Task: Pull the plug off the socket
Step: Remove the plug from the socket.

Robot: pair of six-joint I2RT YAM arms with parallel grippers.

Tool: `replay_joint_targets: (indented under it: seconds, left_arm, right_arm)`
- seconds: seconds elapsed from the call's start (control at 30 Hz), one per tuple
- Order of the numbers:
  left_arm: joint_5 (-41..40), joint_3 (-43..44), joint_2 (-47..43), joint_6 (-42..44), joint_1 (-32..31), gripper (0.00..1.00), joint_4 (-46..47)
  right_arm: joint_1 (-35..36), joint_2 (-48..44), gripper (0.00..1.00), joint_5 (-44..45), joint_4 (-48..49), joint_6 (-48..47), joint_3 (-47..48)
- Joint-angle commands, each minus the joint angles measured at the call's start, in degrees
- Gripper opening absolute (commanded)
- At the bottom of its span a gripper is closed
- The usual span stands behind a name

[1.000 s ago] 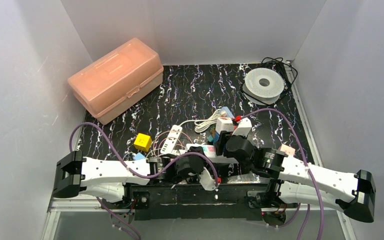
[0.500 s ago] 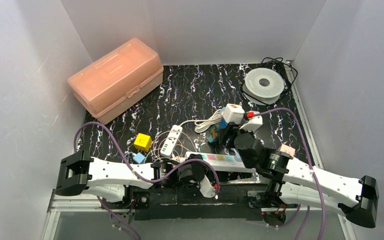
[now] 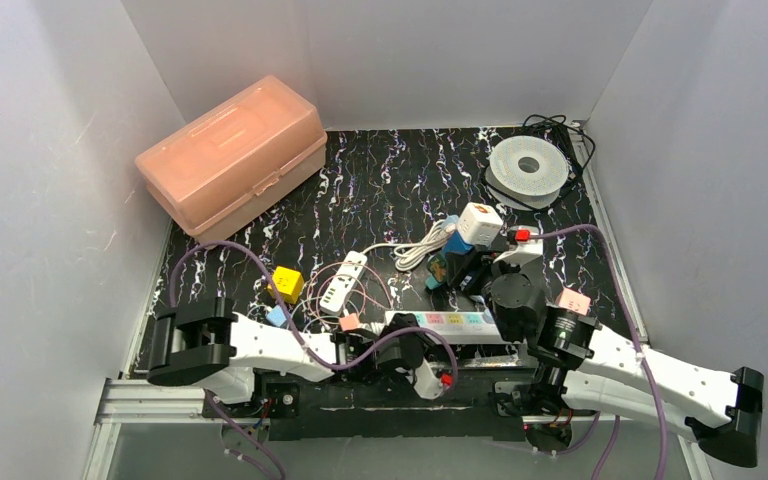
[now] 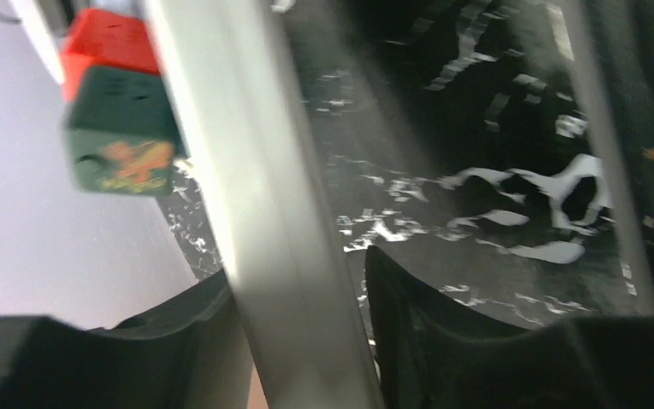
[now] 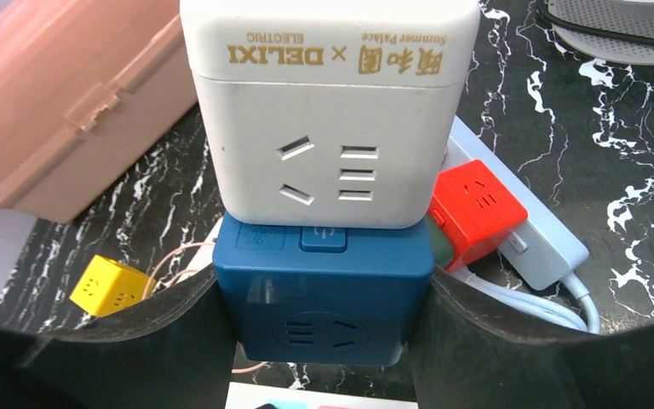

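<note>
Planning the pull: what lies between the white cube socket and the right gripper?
A dark blue cube adapter, held by the right gripper, white cube socket atop it; right wrist view.

Pale grey walls box the spot in on three sides: the left wall (image 3: 50, 180), the back wall (image 3: 400, 60) and the right wall (image 3: 700, 170), all smooth and matte. Between them lies the desk (image 3: 380, 180), its top black with white marble-like veins. A silver metal rail (image 3: 140, 408) runs along its near edge. The light is soft and even, throwing only faint shadows.
</note>
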Motion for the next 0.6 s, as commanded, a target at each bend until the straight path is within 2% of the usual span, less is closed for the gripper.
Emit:
replay_joint_targets:
  seconds: [0.0, 0.07, 0.17, 0.2, 0.33, 0.47, 0.57]
  left_arm:
    - [5.6, -5.2, 7.6, 7.8, -1.1, 0.50, -8.6]
    - [3.8, -4.4, 9.6, 6.9, -0.5, 0.62, -8.4]
    - [0.9, -3.0, 11.5, 5.2, 0.7, 0.92, -7.6]
    - [0.4, -2.7, 11.5, 4.9, 1.2, 0.97, -7.3]
    - [0.3, -1.3, 7.4, 2.1, 2.4, 0.98, -10.3]
    - [1.7, 2.2, -0.7, -4.2, 2.7, 0.98, -20.2]
    - [6.1, 4.9, -8.9, -8.3, 2.8, 0.98, -30.2]
  right_arm:
    - [-0.1, -3.4, 0.01, 1.3, 1.8, -0.6, 1.7]
    - [-0.1, -3.7, 0.01, 0.4, 2.0, -1.8, 2.1]
    - [-0.2, -3.8, 0.01, -1.1, 2.3, -3.1, 2.6]
    - [-0.2, -4.2, 0.01, -1.7, 2.5, -3.4, 2.6]
    - [-0.4, -6.5, 0.01, -3.3, 2.4, -4.2, 2.1]
    - [-1.1, -7.7, 0.01, -5.5, 0.5, -5.6, 3.0]
    - [-1.7, -8.1, 0.01, -8.5, -2.1, -6.4, 4.8]
